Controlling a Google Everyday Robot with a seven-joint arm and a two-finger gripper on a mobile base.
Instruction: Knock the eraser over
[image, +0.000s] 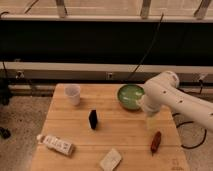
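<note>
Bare tabletop (125, 136) lies between pincer (151, 121) and upright eraser (93, 119); cup (73, 94), bowl (131, 96) stand farther back.

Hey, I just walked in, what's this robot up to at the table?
A white robot arm reaches in from the right over a wooden table, its claw pointing down, open and empty, beside a green bowl. The black eraser it should knock over stands upright mid-table, apart from the claw and untouched. A white cup, a patterned bottle, a white pad and a reddish object also sit there.
</note>
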